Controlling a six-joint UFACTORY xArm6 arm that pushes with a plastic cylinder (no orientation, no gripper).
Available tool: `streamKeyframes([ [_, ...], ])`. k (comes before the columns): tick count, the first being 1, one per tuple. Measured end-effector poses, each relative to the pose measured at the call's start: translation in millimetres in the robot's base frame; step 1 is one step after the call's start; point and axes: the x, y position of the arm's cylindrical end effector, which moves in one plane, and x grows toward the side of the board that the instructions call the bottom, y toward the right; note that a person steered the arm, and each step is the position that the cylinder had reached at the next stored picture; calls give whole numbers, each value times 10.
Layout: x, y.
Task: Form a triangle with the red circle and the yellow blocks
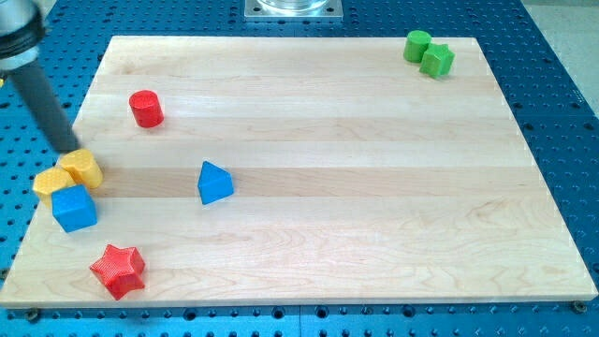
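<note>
Blue perforated metal surrounds a pale wooden worktop made of long planks, seen from above and slightly in front. Nearest the view's bottom, at the left, lies a red star block. Above it sits a blue cube, and touching its upper edge is a yellow block whose shape is hard to make out. Just beside that, up and to the right, is a second yellow block, roughly heart-shaped, touching the first. Well to their right stands a blue triangular block, alone near the middle left of the board. My tip rests at the worktop's left edge, right against the top of the upper yellow block; the dark rod slants up toward the view's top left corner. This end effector is a plain rod with nothing to open or close. Farther up, the red circle stands apart from the yellows. At the far right corner, a green cylinder and a green star touch.
</note>
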Motion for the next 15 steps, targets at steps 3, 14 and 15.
streamKeyframes([
  [3, 1030, -5],
  [14, -122, 1254],
  [15, -117, 1134],
])
